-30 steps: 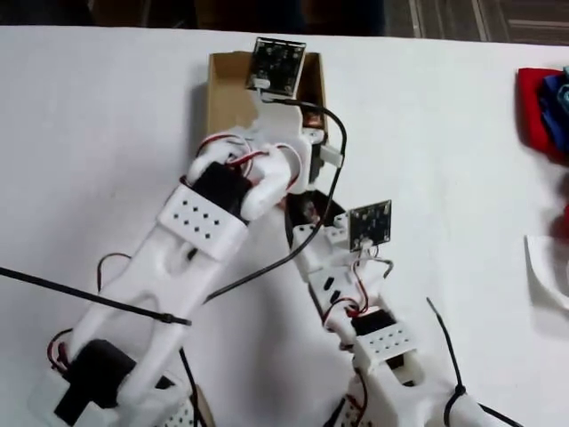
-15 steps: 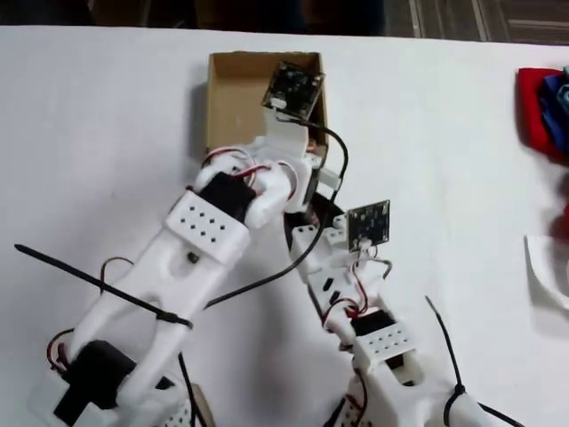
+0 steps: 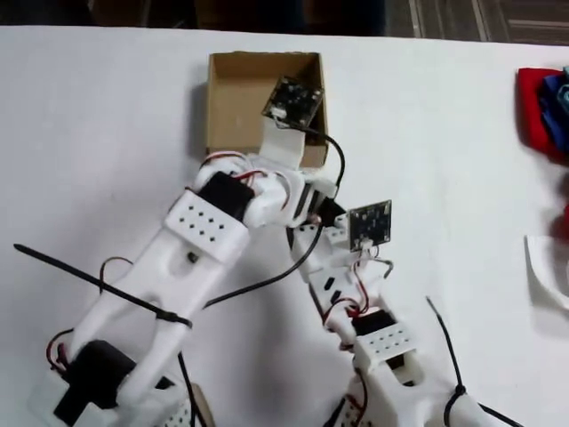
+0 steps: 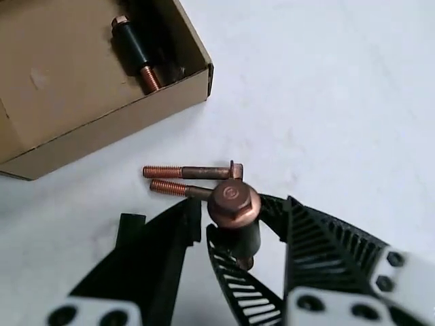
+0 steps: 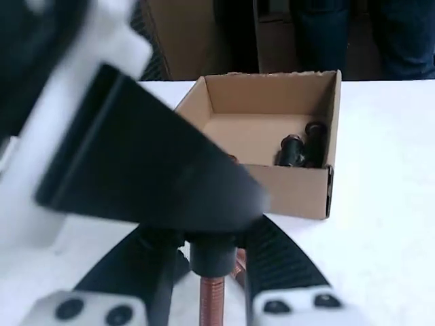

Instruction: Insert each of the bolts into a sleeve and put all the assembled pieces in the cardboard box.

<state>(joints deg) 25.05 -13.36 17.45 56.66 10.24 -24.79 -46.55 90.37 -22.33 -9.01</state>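
Left gripper (image 4: 242,207) hangs just off the near corner of the cardboard box (image 3: 233,98). We see its jaws standing apart on either side of the hexagonal head of a copper bolt (image 4: 233,202). The smooth black finger (image 4: 163,251) sits close against the head, while a gap shows between the head and the ribbed finger (image 4: 326,238), so we read this gripper as part open and gripping nothing firmly. The bolt sits inside a black sleeve (image 4: 246,241), head end turned toward the left wrist camera.

Between this assembly and the box's near wall, two loose bolts (image 4: 194,172) lie side by side on the white table (image 3: 444,133). They are at a slant to that wall and apart from it, and the one farther from the box is partly hidden by the held bolt's head. Inside the box, against its side wall, rests an assembled piece (image 4: 132,51) with the bolt head at one end of its sleeve and the thread at the other. From the right wrist view we make out two dark pieces in that same corner.

Right gripper (image 5: 212,246), one step farther from the box than the left one, is clamped on the sleeve with a finger pressed to each side. The bolt's threaded end pokes out of the sleeve down toward the table. Well away from the box, at the table's right edge, lies a bundle of red and blue fabric (image 3: 542,98).
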